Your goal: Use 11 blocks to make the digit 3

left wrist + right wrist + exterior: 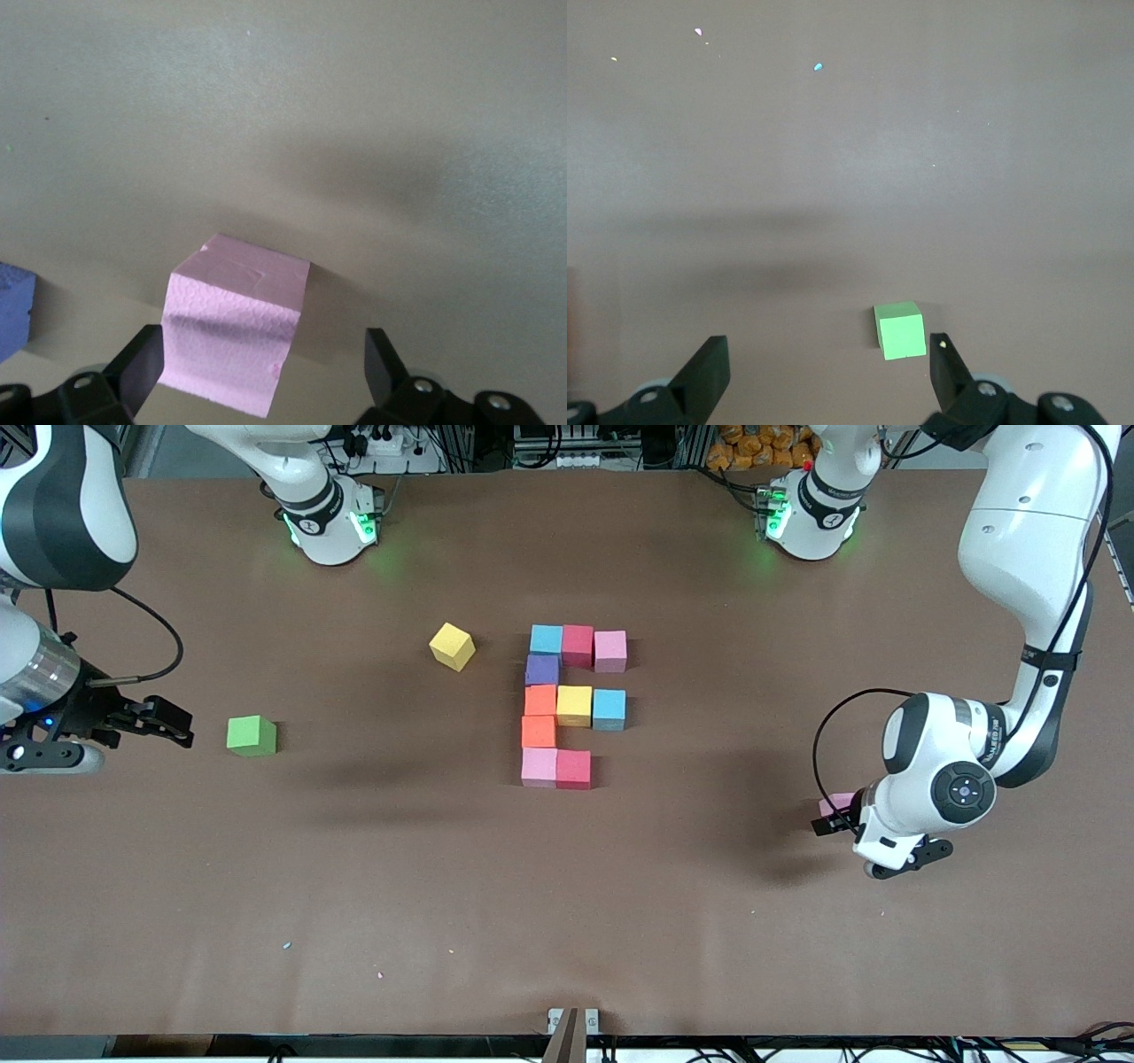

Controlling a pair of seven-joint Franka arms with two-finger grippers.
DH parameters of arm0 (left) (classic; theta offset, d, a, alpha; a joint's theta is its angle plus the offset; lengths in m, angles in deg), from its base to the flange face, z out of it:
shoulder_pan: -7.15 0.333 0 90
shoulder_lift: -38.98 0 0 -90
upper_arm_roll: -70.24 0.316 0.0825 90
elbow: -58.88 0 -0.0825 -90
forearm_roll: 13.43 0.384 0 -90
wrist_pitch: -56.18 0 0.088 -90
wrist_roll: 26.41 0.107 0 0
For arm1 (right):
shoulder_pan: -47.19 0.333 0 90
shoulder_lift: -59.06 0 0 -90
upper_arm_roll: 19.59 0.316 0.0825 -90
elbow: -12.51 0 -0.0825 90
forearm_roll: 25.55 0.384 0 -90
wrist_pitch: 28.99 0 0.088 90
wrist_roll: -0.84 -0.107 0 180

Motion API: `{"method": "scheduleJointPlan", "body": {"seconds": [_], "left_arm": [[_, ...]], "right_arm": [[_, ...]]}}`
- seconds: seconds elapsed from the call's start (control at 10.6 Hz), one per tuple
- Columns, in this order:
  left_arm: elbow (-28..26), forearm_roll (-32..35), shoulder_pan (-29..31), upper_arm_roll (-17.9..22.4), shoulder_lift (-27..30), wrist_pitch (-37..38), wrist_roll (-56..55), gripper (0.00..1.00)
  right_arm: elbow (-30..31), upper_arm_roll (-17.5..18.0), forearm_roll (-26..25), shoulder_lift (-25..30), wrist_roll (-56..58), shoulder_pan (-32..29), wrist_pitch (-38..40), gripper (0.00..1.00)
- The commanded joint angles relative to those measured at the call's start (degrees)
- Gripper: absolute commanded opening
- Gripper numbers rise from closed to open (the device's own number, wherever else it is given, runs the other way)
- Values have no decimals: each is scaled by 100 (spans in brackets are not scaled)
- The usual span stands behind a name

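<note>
1. Landmark: the cluster of touching foam cubes [571, 704] at mid-table on the brown table cover [567, 921]. It reads as an unfinished E shape.
2. Bar of the cluster farthest from the front camera: light blue foam cube [547, 638], red foam cube [578, 644], pink foam cube [610, 650], side by side.
3. Purple foam cube [542, 669] links that bar to the middle bar: orange foam cube [540, 700], yellow foam cube [574, 704], second light blue cube [609, 708].
4. Second orange cube [539, 732] links down to the bar nearest the camera, which has only two: a pink cube [539, 766] and a red cube [573, 769]. The third place in it is unfilled.
5. A loose yellow foam cube [452, 646], turned askew, sits near the cluster, toward the right arm's end, level with its farthest bar.
6. Green foam cube [252, 735] lies well apart from the cluster, toward the right arm's end.
7. Loose pink foam cube [235, 332] lies well apart from the cluster toward the left arm's end, mostly hidden by the arm from the front.
8. Left gripper [261, 367] is low over that pink cube, fingers spread wide on either side; contact looks unlikely, but the wrist view does not settle it.
9. Right gripper [828, 376] is up at the right arm's end of the table, fingers apart, holding nothing; the green cube is nearer the cluster than it.
</note>
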Motion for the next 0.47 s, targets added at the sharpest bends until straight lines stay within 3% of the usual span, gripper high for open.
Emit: {"method": "scheduleJointPlan", "body": {"seconds": [0.0, 0.38], "left_arm": [[-44, 166, 146, -46, -72, -85, 178, 100], [-62, 201, 199, -46, -143, -112, 750, 100]], "right_arm": [[16, 18, -94, 27, 39, -10, -17, 100], [16, 18, -94, 27, 39, -19, -17, 100]]}}
